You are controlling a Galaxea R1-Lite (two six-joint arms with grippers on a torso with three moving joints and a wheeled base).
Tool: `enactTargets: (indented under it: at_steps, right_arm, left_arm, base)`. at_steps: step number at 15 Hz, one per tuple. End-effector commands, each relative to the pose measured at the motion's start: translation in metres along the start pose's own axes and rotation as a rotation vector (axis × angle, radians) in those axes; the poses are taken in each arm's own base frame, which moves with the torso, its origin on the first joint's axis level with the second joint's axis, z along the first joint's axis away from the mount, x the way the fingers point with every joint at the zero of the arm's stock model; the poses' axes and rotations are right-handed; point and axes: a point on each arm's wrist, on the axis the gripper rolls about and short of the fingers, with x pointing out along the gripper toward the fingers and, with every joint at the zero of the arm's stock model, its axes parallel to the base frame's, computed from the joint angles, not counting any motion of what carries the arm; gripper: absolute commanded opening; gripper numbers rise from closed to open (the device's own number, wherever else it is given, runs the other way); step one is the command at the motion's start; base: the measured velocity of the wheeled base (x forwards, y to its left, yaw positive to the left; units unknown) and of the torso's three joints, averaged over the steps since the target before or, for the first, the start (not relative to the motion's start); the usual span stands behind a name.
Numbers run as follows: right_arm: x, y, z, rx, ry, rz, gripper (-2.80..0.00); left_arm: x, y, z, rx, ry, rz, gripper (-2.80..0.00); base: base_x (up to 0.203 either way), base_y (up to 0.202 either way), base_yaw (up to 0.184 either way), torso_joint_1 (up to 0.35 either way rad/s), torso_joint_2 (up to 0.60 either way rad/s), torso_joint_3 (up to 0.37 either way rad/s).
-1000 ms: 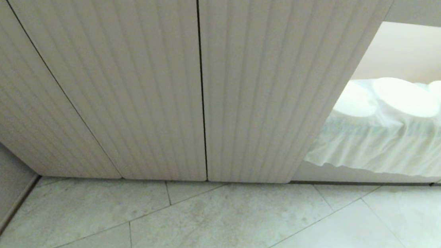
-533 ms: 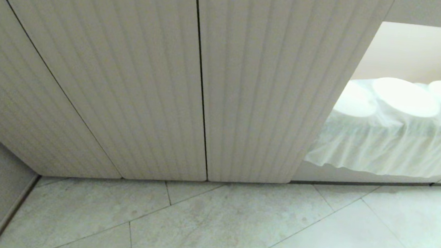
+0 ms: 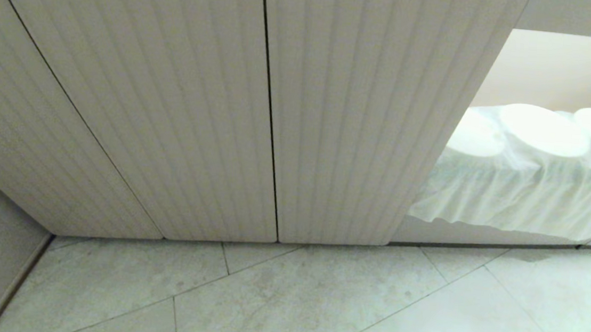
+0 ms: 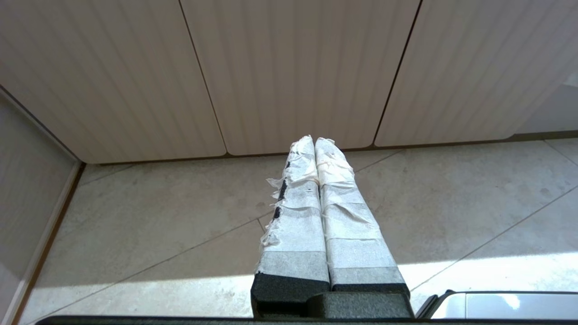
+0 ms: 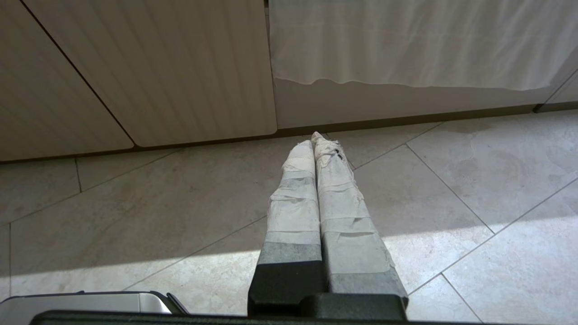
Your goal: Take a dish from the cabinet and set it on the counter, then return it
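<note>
Before the first reach: both pincers idle, pressed shut, holding nothing.
Left pincer (image 4: pixel 314 141) and right pincer (image 5: pixel 317 137) hang over the floor (image 3: pixel 315 307); white dishes (image 3: pixel 543 130) sit in the open cabinet (image 3: pixel 560 71) at the frame's right; next, the right pincer must spread and lift toward one.

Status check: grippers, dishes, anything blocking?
Left gripper and right gripper shut, empty, low over floor. White dishes on cloth in open cabinet bay. Nothing blocking.

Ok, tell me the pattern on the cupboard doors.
Pale beige cupboard doors with fine vertical fluting, clearest in the head view.
</note>
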Motion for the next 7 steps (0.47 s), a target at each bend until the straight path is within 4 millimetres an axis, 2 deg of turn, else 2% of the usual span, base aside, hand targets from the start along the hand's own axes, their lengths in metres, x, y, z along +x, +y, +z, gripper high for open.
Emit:
enactTargets:
  at_steps: [1, 7]
  right_arm:
    - [0.0, 0.0, -0.0001, -0.001, 0.001, -0.001, -2.8]
    - [0.0, -0.0001, 0.0002, 0.024, -0.002, 0.0, -2.8]
  left_arm:
    - [0.0, 0.0, 0.0, 0.0, -0.001, 0.0, -2.8]
    - [0.0, 0.0, 0.0, 0.0, -0.001, 0.0, -2.8]
  base:
    - [0.0, 0.0, 0.0, 0.0, 0.0, 0.0]
    - [0.0, 0.0, 0.0, 0.0, 0.0, 0.0]
